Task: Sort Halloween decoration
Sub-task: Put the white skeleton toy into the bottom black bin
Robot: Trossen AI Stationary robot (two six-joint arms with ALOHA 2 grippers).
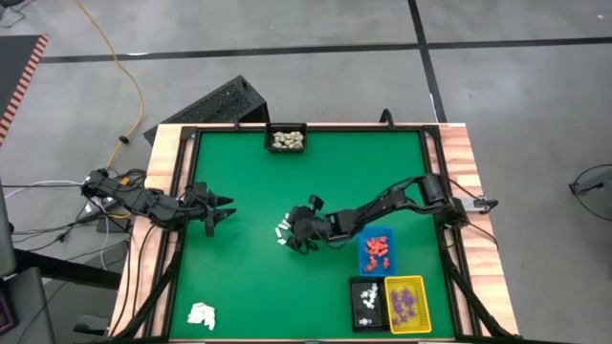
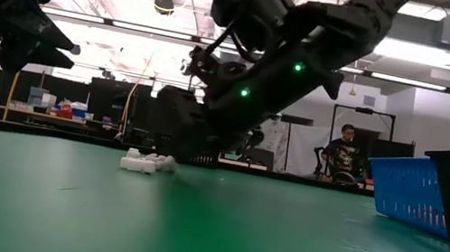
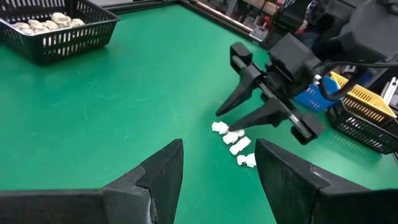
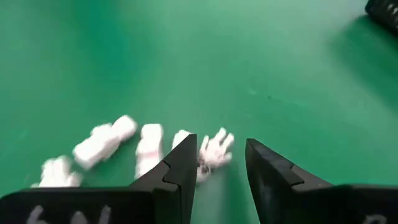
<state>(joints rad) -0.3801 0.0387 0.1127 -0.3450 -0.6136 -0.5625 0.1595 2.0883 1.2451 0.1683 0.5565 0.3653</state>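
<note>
We've got the right hand (image 4: pixel 217 165) spread open over a row of tiny white figurines (image 1: pixel 283 229) mid-worktop (image 1: pixel 239 172). They look light, hard and skittish, so we'd pinch one across its middle. Left hand (image 1: pixel 218 212) waits, open.

A lab or workshop, probably — a green-topped table (image 1: pixel 239 277) with a wooden rim stands on a bare concrete floor (image 1: pixel 516 86) crossed by a yellow cable (image 1: pixel 129 86). Beyond it the low view shows strip-lit ceiling beams (image 2: pixel 130 35), cluttered benches (image 2: pixel 54 108) and a seated person (image 2: pixel 345 151).
</note>
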